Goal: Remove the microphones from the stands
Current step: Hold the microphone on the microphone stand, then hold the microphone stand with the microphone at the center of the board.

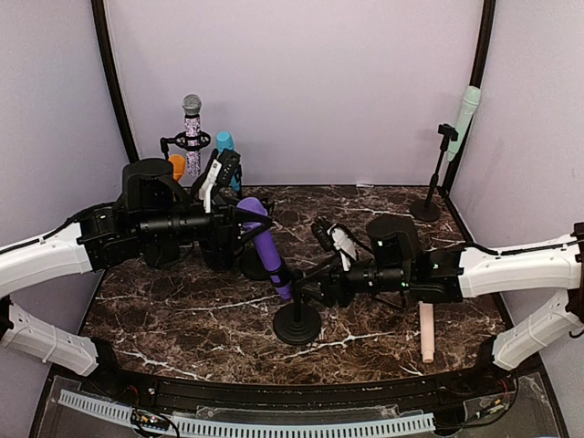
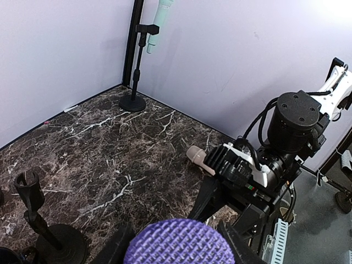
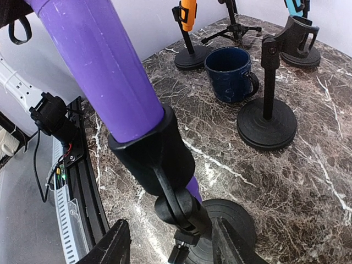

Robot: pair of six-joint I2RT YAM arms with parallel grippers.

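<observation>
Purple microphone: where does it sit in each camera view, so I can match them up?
Top external: purple microphone at centre, tilted in its stand.
Left wrist: only its mesh head, bottom centre.
Right wrist: its body runs from the upper left down into the clip.
Shared landmark: the marble table.

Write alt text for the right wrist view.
A purple microphone sits tilted in the black clip of its stand, the right gripper open around the stand below the clip. Behind are a blue mug and an empty stand.
</observation>
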